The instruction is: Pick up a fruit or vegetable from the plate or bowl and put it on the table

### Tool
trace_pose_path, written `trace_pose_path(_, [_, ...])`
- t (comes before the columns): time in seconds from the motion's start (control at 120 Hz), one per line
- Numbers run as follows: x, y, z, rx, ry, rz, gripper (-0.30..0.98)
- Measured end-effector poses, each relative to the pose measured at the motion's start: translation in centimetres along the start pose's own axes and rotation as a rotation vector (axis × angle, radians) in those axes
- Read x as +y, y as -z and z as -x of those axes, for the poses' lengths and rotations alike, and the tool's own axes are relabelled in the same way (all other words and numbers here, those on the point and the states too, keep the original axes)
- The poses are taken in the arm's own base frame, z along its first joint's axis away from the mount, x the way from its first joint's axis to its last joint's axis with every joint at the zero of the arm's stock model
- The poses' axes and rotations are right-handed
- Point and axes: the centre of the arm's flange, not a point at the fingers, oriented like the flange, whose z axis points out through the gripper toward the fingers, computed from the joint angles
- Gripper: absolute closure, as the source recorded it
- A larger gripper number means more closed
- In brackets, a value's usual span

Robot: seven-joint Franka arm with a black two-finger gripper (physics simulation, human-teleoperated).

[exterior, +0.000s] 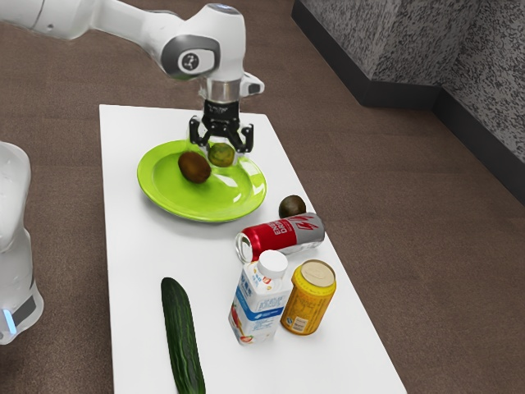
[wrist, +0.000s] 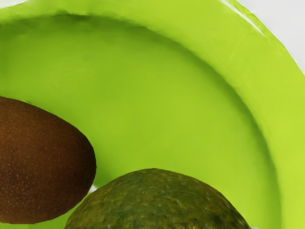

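In the exterior view my gripper [exterior: 221, 148] points down over the green plate [exterior: 175, 199], fingers standing apart. A green mottled fruit [exterior: 221, 155] is between the fingertips, with no clear contact from both sides. Beside it on the plate lies a brown oval fruit [exterior: 194, 167]. In the wrist view the green fruit [wrist: 157, 202] is large, just under the hand, and the brown fruit [wrist: 43, 160] is close by it on the plate [wrist: 147, 95].
On the white table [exterior: 139, 254] are a dark round fruit [exterior: 292, 206] near the plate, a red and silver can [exterior: 280, 236] on its side, an upright carton [exterior: 261, 300], a yellow can [exterior: 309, 298] and a cucumber [exterior: 182, 336].
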Motion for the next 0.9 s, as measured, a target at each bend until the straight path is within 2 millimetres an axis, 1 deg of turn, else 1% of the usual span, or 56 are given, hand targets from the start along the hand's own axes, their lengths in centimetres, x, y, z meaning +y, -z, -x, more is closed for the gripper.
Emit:
trace_pose_path(0.05, [-1.6,1.4,-2.5,0.009,0.048,0.008,0.36])
trace_pose_path(0.108, [-4.3,2.2,-5.4,0.014,0.109,0.002,0.37])
trace_pose_path(0.208, [-8.6,3.3,-9.3,0.021,0.189,-0.015,0.37])
trace_pose_path(0.3, [-11.7,3.3,-11.4,0.016,0.233,-0.037,0.37])
trace_pose_path(0.408, [-14.3,2.9,-12.8,0.006,0.263,-0.056,0.37])
trace_pose_path(0.525, [-15.9,2.8,-13.6,-0.001,0.272,-0.063,0.37])
trace_pose_path(0.65, [-16.2,2.7,-13.7,-0.005,0.259,-0.069,0.37])
trace_pose_path(0.667, [-16.2,2.7,-13.7,-0.005,0.257,-0.069,0.36])
trace_pose_path(0.708, [-16.2,2.7,-13.7,-0.007,0.252,-0.068,0.25])
trace_pose_path(0.767, [-16.3,2.8,-13.7,-0.006,0.243,-0.068,0.17])
trace_pose_path(0.9, [-16.4,2.8,-13.7,-0.004,0.206,-0.075,0.07])
